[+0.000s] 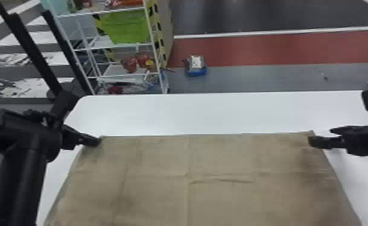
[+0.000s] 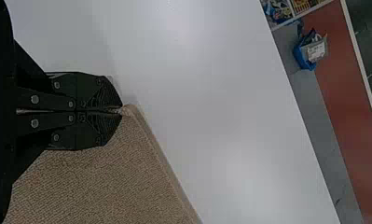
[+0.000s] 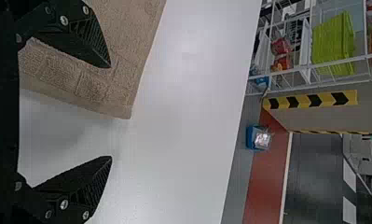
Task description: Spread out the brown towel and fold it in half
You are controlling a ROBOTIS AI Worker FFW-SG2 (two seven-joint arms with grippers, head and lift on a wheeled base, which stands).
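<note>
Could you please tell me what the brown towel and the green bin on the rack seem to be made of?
The brown towel looks like matte woven cloth, probably cotton, given its ribbed texture and soft creases. The green bin seems to be moulded plastic, judging by its even colour.

Right gripper point(image 1: 321, 135), its fingers spread wide at a corner of the brown towel point(image 3: 127, 70).
Between the fingertips of the right gripper point(image 3: 110, 112) lies the towel's corner, flat on the white table point(image 3: 188, 140), a smooth hem running along its ribbed cloth; one finger point(image 3: 88, 39) overlaps the towel, though whether it touches cannot be told, and the other point(image 3: 88, 184) is over bare tabletop; beyond the table's edge, a white wire rack point(image 3: 309, 84) holds a lime-green basket point(image 3: 333, 44) and red packets point(image 3: 281, 53), near black-and-yellow chevron tape point(image 3: 312, 101) and a blue container point(image 3: 251, 138) on the floor.
</note>
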